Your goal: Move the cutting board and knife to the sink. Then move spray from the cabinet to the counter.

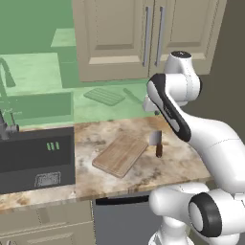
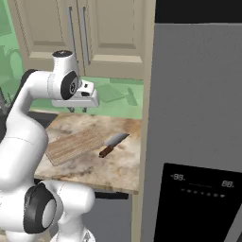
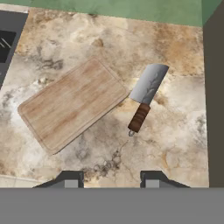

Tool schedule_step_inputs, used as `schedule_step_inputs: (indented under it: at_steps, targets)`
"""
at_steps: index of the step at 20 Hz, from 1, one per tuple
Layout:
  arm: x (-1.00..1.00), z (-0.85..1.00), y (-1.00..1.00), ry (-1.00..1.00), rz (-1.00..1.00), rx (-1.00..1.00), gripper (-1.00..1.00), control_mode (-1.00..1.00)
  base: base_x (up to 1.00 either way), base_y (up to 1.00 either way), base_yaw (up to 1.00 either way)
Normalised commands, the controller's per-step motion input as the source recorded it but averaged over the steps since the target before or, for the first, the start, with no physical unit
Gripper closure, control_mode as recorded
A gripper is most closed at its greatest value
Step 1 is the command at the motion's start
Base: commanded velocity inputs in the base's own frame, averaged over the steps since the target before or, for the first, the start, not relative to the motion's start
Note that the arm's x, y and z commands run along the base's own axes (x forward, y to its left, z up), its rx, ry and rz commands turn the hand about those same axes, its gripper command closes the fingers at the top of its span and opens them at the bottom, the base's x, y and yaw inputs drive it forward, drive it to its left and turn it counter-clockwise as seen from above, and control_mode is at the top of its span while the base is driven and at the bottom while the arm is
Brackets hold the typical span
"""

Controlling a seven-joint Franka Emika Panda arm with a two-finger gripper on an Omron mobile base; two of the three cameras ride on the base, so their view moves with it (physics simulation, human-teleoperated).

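The two dark fingertips (image 3: 72, 178) are seen at the bottom of the hand view with a clear gap between them and nothing in it; the jaws stand released, part open, gripping nothing. The gripper (image 3: 111, 180) is held high above the counter (image 3: 175, 131), looking straight down on it. In the right base view the gripper (image 2: 78, 109) hangs under the white wrist, over the back part of the counter (image 2: 118, 165).

Directly below lies the cutting board (image 3: 74, 103), flat on the stone and turned at a slant. Just beside its right corner lies the knife (image 3: 146, 94), blade pointing away and brown handle pointing toward the fingertips; whether blade and board touch cannot be told. From the left base view the cutting board (image 1: 120, 154) and the knife (image 1: 157, 142) are seen near the middle of the counter (image 1: 143, 177).

To the left, the dark sink (image 1: 36, 160) is set into the counter, with its grey faucet (image 1: 7, 122) at the back. The cabinet (image 1: 143, 33) hangs above with its doors shut and two silver bar handles (image 1: 154, 36) side by side. A tall grey fridge (image 2: 194, 123) closes off the counter's right end. The green back wall (image 1: 43, 72) mirrors the board and knife faintly.
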Motion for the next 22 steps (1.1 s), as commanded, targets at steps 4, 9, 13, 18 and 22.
schedule_step_inputs:
  at_steps: [4,9,13,18,22]
  targets:
    - [-0.03,0.00,0.00,0.00,0.00,0.00,-1.00,1.00,-0.06,0.00,0.00]
    - [0.00,0.00,0.00,0.00,0.00,0.00,-1.00,1.00,-0.37,0.46,0.00]
    - [0.00,0.00,0.00,0.00,0.00,0.00,-1.00,1.00,-0.31,0.54,0.00]
    - [0.00,0.00,0.00,0.00,0.00,0.00,-1.00,1.00,-0.19,0.48,0.00]
    - [0.00,0.00,0.00,0.00,0.00,0.00,-1.00,1.00,-0.08,0.47,0.00]
